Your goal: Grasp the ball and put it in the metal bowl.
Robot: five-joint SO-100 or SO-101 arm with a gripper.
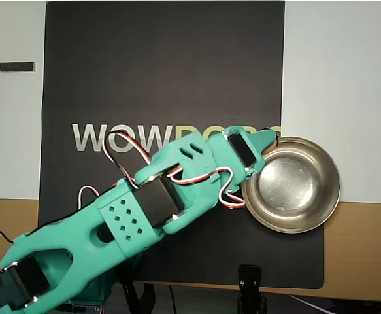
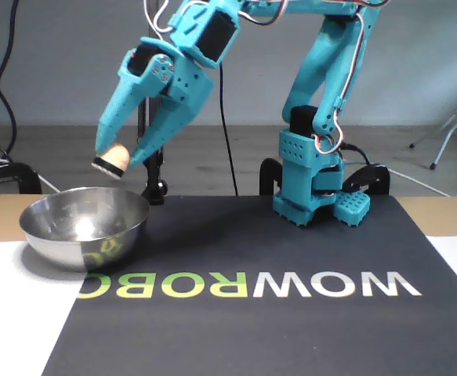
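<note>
In the fixed view the pale tan ball is held in the air between the fingertips of my teal gripper, which is shut on it. It hangs a little above the metal bowl, over the bowl's inner part near the rim on the arm's side. From overhead, the gripper reaches over the left rim of the shiny bowl, and the ball is hidden beneath the fingers. The bowl's inside shows nothing but reflections.
A black mat with WOWROBO lettering covers the table's middle. A small black stick lies at the far left on white paper. The arm's base stands at the mat's back edge, with a thin black stand behind the bowl.
</note>
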